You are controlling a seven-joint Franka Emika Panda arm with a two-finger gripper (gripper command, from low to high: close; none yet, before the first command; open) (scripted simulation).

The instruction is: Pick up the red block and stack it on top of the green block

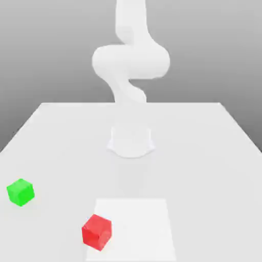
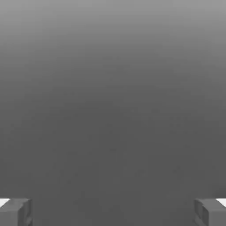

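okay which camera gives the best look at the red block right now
The exterior view. There the red block sits whole on the white table, near the front edge, apart from the green block toward that view's left. The hand view gives plain grey background beyond the open pincer, so it tells nothing about the block.

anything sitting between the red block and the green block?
Nothing: in the exterior view the table is bare between the red block and the green block; they sit apart, untouching.
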